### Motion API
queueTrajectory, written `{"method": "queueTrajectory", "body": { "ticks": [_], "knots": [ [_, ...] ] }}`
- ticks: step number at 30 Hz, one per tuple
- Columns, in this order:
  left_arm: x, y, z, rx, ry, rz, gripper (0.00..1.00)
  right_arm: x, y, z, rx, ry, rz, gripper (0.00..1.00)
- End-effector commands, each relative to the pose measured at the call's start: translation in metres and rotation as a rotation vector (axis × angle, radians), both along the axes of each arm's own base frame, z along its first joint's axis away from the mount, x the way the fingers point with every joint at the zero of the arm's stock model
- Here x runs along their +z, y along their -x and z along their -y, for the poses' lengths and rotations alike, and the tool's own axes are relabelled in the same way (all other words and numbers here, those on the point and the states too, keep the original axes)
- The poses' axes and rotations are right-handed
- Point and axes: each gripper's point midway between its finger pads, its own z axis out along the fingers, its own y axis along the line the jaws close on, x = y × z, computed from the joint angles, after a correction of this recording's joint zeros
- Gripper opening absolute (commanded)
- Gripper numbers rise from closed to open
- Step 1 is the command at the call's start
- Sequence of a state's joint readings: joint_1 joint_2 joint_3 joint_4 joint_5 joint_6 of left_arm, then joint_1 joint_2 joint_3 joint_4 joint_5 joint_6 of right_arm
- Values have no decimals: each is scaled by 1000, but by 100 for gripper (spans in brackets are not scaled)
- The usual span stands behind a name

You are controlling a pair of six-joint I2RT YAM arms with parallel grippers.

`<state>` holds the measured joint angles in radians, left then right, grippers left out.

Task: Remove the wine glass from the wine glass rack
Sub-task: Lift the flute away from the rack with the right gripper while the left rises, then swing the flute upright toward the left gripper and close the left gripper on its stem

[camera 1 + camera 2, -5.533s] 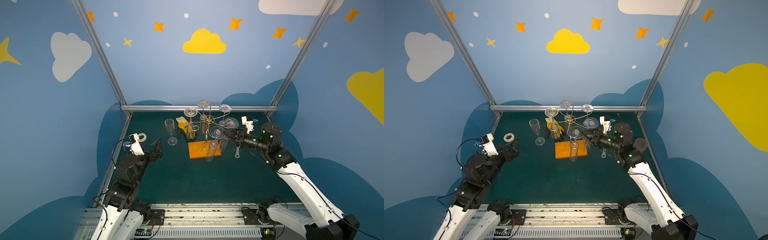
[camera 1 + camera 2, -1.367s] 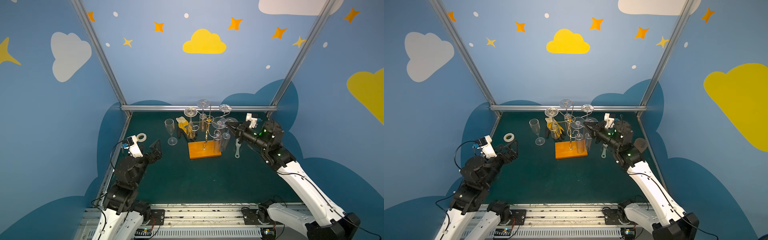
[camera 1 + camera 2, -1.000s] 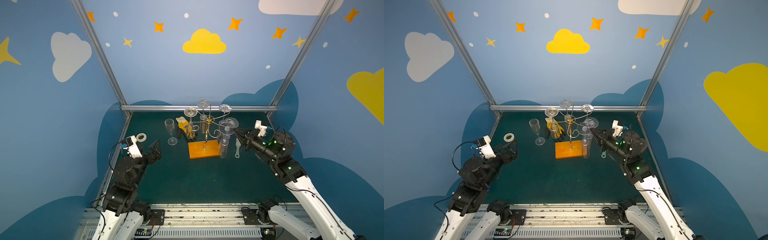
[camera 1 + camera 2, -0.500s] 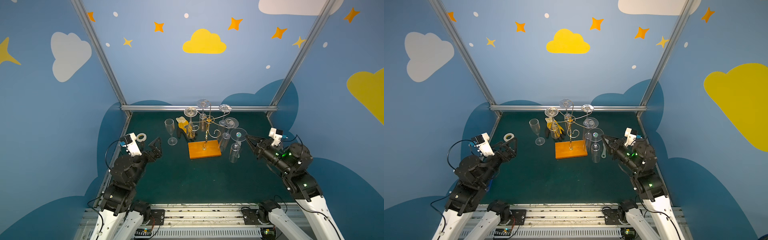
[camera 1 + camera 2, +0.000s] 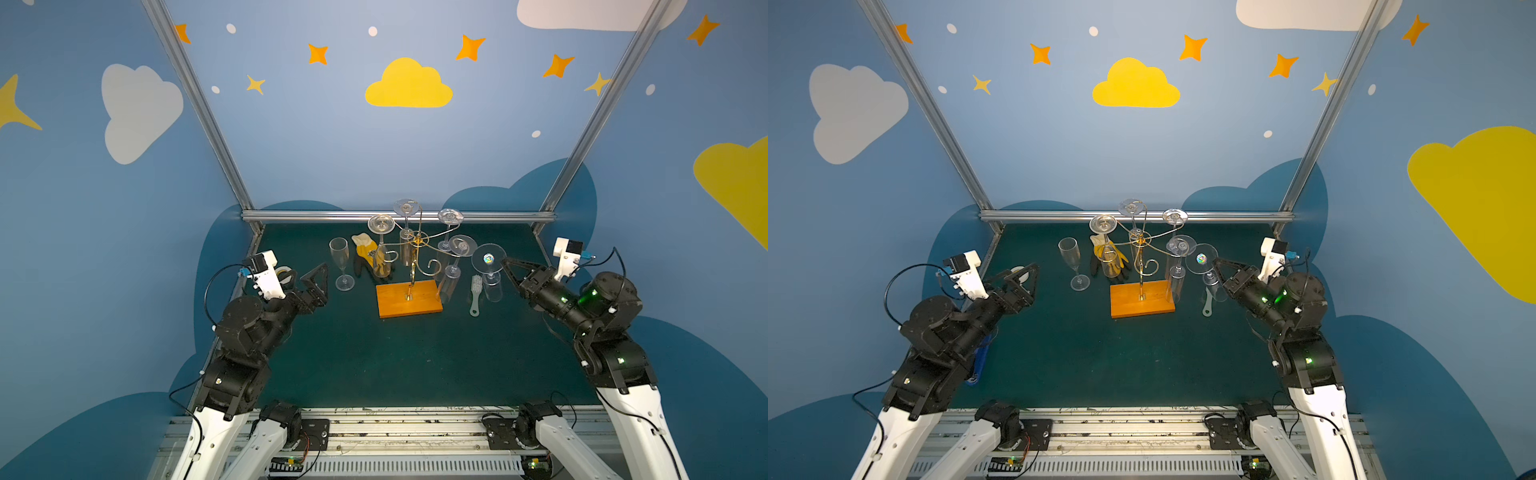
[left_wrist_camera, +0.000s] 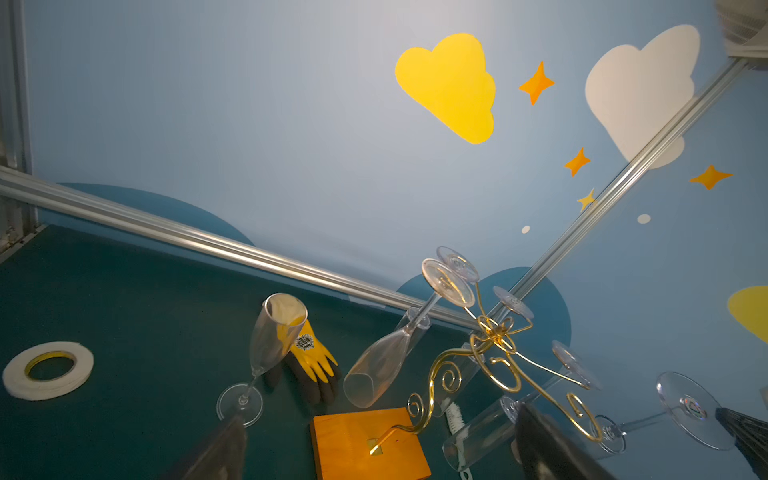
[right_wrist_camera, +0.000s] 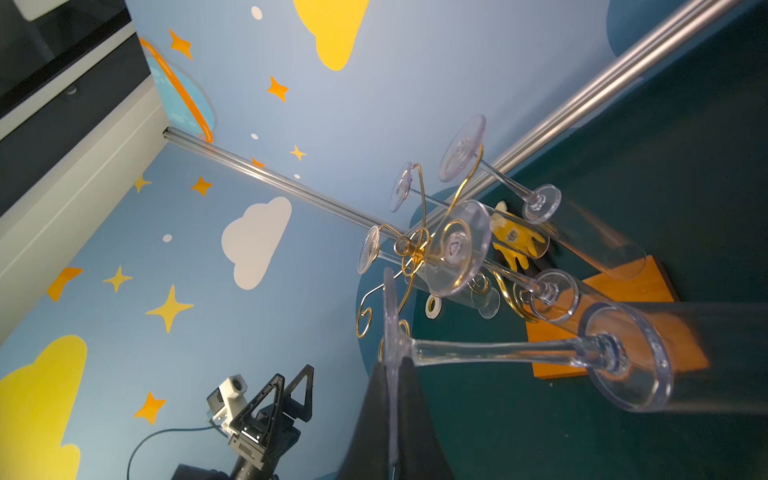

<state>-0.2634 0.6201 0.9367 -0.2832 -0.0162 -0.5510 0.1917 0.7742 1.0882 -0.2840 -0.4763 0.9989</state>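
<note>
The wine glass rack (image 5: 413, 266) is a gold wire stand on an orange wooden base (image 5: 409, 298), seen in both top views with its base (image 5: 1142, 300) at mid table. Several clear glasses hang upside down from its arms. My right gripper (image 5: 505, 262) is shut on the round foot of one wine glass (image 5: 488, 258), which hangs bowl down to the right of the rack, clear of the arms. In the right wrist view the fingers (image 7: 376, 399) pinch the foot's edge and the stem (image 7: 498, 353) runs away from them. My left gripper (image 5: 305, 276) is open and empty, left of the rack.
An upright flute (image 5: 341, 262) and a yellow glove (image 5: 365, 249) stand left of the rack. A tape roll (image 6: 48, 370) lies near the left wall. A small brush (image 5: 476, 295) lies on the mat beside the held glass. The metal frame rail (image 5: 399, 216) runs behind.
My right gripper has drawn back to the right with the wine glass, carrying it off the rack's arm and clear of the stand. The left arm has shifted only slightly.
</note>
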Motion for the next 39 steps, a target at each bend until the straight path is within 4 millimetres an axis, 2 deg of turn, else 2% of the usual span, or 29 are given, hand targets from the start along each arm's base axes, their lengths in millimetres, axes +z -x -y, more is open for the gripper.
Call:
{"method": "queueTrajectory", "body": {
  "ticks": [1,10,14,18,23,27,34,39],
  "knots": [
    [18,4,9,-58,33,30,99,45,11,-14,115,85,241,0],
    [48,8,30,-182,129,67,99,94,39,-29,241,217,603,0],
    [60,6,40,-242,178,62,99,107,58,-37,322,268,747,0],
    [72,7,60,-364,230,55,99,114,71,-43,383,309,849,0],
    [89,3,74,-462,319,61,99,116,89,-49,456,363,989,0],
    [93,-1,88,-540,350,32,99,115,98,-53,493,393,1074,0],
    [99,-1,117,-686,395,-5,99,101,110,-71,578,425,1200,0],
    [103,7,140,-782,389,-17,99,86,113,-89,628,457,1264,0]
  ]
}}
